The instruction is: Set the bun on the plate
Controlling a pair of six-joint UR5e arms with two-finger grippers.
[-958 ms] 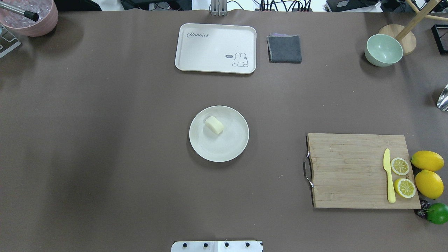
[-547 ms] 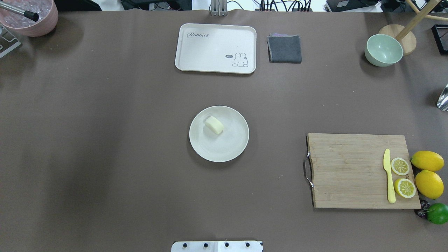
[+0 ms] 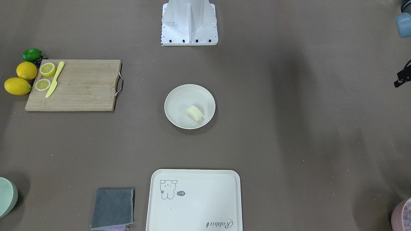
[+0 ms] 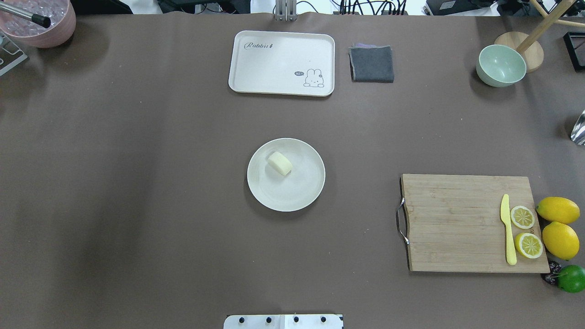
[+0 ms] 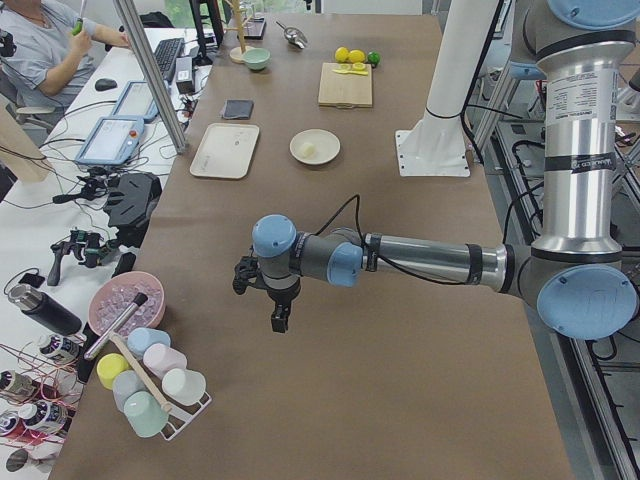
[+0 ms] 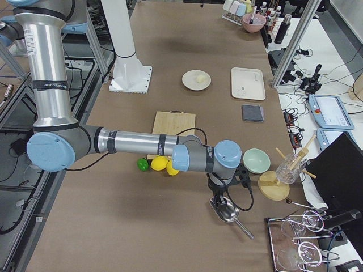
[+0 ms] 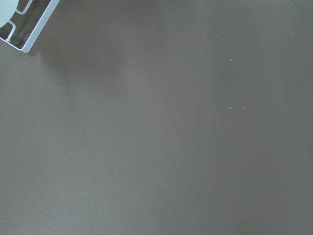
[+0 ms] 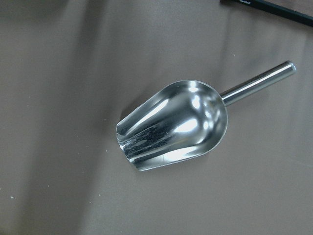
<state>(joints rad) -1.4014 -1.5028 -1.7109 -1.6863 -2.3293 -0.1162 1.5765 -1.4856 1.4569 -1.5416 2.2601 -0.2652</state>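
Note:
The bun (image 4: 279,163), a small pale cream lump, lies on the round off-white plate (image 4: 301,196) at the middle of the table, a little toward its far-left part. The front view shows the same bun (image 3: 194,113) inside the plate (image 3: 176,96). No gripper is near it. My left gripper (image 5: 279,322) hangs over bare tablecloth far out at the left end, seen in the left side view and partly at the front view's right edge. My right gripper (image 6: 218,194) hangs over a metal scoop (image 8: 171,127) at the right end. I cannot tell whether either is open or shut.
A cream tray (image 4: 281,63) and a grey cloth (image 4: 371,64) lie at the far edge. A green bowl (image 4: 501,65) stands far right. A cutting board (image 4: 457,224) holds a yellow knife and lemon slices, with lemons beside it. A pink bowl (image 4: 41,20) sits far left.

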